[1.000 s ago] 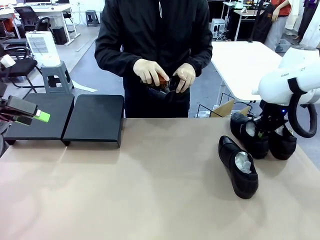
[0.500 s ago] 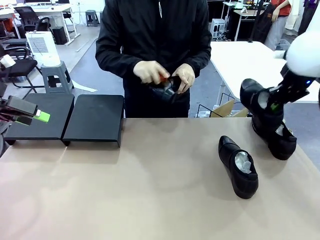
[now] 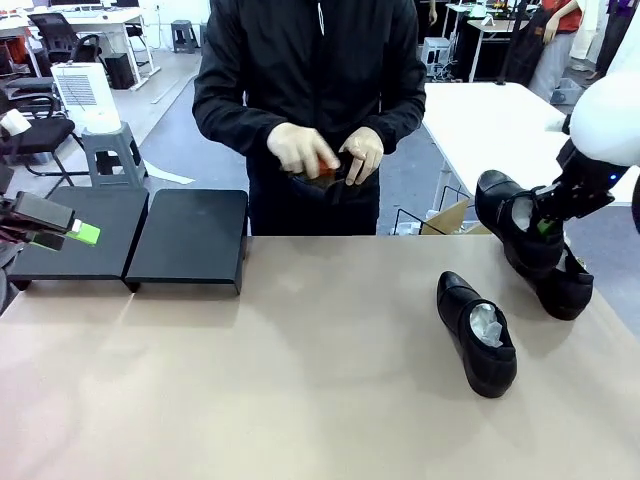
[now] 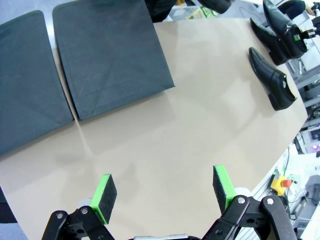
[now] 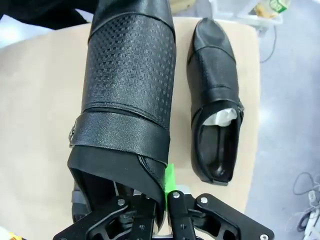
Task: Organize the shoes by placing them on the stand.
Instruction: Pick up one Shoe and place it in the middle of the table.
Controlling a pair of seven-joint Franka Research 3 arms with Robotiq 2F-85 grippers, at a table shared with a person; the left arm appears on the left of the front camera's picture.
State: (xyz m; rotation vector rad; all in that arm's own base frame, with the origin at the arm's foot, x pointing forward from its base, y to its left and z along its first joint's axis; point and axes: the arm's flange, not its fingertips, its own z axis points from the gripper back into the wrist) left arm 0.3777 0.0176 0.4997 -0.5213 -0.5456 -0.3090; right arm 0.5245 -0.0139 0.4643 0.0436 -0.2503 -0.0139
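Front view: shows the right gripper (image 3: 545, 222) pinched shut on the collar of a held shoe (image 3: 497, 203), raised clear of the desk (image 3: 300, 380) at its right edge, just above a second shoe (image 3: 568, 287). Puts a third shoe (image 3: 478, 333) nearby toward the middle, and the stand (image 3: 190, 240) at the far left corner beside the left gripper (image 3: 62, 237). Left wrist view: shows the pads (image 4: 106, 191) spread wide on nothing over bare desk, stand ahead, shoes well apart at the far right edge. Right wrist view: shows the fingers closed tight on the held shoe's collar, toe pointing away, another of the shoes lying alongside.
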